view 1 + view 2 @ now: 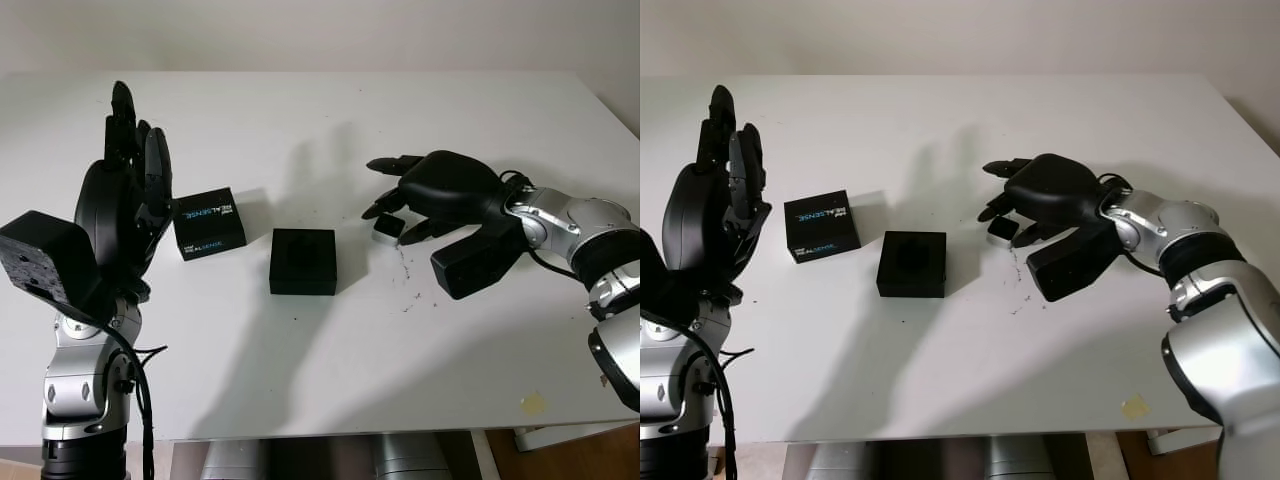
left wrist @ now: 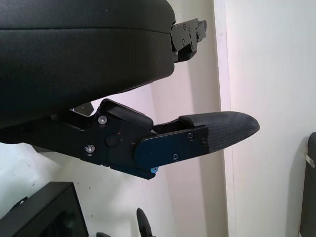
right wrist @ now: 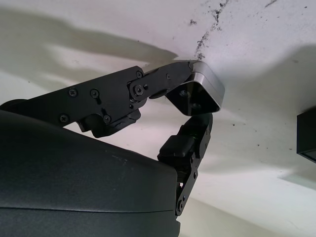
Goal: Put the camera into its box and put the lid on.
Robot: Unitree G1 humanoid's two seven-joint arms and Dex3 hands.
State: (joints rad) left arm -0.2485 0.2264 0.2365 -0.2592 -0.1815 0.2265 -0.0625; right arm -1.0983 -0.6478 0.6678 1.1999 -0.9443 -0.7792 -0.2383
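Note:
A small silver-and-black camera (image 1: 387,230) lies on the white table (image 1: 330,120), just right of the open black box (image 1: 303,261). My right hand (image 1: 398,208) reaches in from the right and sits over the camera. In the right wrist view a finger (image 3: 148,89) and the thumb (image 3: 190,143) press on opposite sides of the camera (image 3: 198,93), which still touches the table. The black lid (image 1: 209,223) with blue lettering lies left of the box. My left hand (image 1: 135,135) is raised upright at the far left, open, beside the lid and apart from it.
Dark scuff marks (image 1: 405,285) streak the table in front of the camera. A yellowish spot (image 1: 533,402) sits near the front right edge. The table's front edge (image 1: 330,432) runs close below both arms.

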